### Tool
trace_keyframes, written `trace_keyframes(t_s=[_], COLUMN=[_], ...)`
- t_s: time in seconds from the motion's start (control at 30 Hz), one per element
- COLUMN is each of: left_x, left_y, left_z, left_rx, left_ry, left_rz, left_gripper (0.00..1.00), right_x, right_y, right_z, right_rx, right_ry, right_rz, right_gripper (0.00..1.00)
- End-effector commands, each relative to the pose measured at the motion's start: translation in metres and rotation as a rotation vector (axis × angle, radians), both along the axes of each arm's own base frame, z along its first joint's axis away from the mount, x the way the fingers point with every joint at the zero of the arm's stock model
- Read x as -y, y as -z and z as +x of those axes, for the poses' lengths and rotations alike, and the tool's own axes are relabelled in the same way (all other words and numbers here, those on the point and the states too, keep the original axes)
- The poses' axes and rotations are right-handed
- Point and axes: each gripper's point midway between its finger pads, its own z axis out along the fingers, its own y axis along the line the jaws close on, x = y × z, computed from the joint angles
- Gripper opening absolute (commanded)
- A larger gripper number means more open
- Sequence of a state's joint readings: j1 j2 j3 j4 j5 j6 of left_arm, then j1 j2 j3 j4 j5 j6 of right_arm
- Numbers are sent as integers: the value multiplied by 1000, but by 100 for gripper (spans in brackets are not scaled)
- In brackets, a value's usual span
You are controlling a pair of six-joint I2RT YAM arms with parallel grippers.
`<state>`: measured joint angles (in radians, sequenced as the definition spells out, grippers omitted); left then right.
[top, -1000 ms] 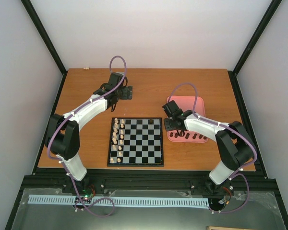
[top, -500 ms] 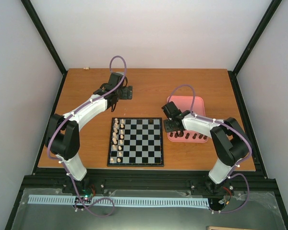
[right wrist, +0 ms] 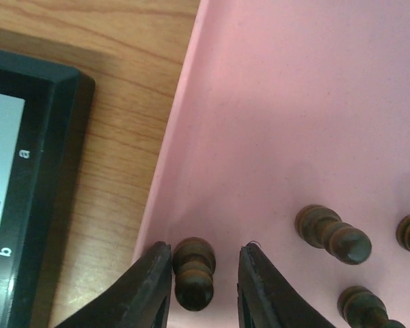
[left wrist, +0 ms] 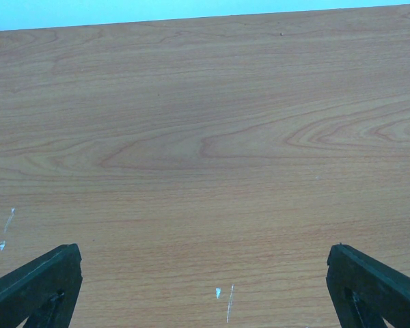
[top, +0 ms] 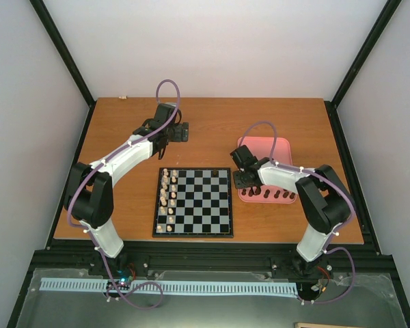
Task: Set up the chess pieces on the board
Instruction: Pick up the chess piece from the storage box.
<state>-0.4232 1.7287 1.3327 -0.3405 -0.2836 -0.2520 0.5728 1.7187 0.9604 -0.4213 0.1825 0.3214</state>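
Observation:
In the right wrist view a dark brown chess piece (right wrist: 193, 273) stands in the near left corner of the pink tray (right wrist: 294, 102). My right gripper (right wrist: 203, 256) straddles it. The left finger (right wrist: 154, 280) touches the piece; the right finger (right wrist: 260, 283) stands a small gap away, so the gripper is open. More dark chess pieces (right wrist: 331, 232) lie to the right. From above, my right gripper (top: 242, 179) is low at the tray's left edge, beside the board (top: 193, 235). My left gripper (top: 174, 131) is wide open and empty over bare table beyond the board.
Pale cream pieces (top: 167, 198) stand in two columns along the board's left side. A row of dark pieces (top: 273, 194) lies along the pink tray's (top: 270, 147) near edge. The board's black frame (right wrist: 48, 171) is just left of the tray. The left wrist sees wood table (left wrist: 205, 137) and a pale blue strip beyond it.
The right gripper's fingers have narrowed around the dark piece in the tray corner, and the right arm's elbow has swung slightly left. The left arm has not moved.

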Motion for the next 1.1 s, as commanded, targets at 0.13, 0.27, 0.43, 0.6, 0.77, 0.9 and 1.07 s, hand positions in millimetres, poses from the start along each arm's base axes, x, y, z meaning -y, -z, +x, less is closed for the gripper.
trace_keyframes(t_s=[0.13,0.27,0.43,0.6,0.77,0.9,1.07], left_x=[0,0,0,1,1,1,2], left_y=[-9,-8,-9,-9,-9,-9,-9], left_z=[4,5,4,4,4,4,4], left_rx=[20,18,19,18,19,18,17], left_ry=[-11,-10,-12,-6,-6,-6,-4], left_rz=[-21,-22,-23,-27,-26,-27,-28], left_gripper=[100,100,100,100,100,100,100], right_x=[-3,-2,-1,-7,-26,-52,-86], right_y=[-3,-7,-23,-51,-65,-70,-69], right_z=[8,9,12,16,9,0,-7], right_rx=[18,25,54,97,105,108,106], right_ry=[8,10,18,12,-38,-94,-167], right_rz=[8,3,11,50,77,84,84], right_gripper=[17,12,11,11,12,12,12])
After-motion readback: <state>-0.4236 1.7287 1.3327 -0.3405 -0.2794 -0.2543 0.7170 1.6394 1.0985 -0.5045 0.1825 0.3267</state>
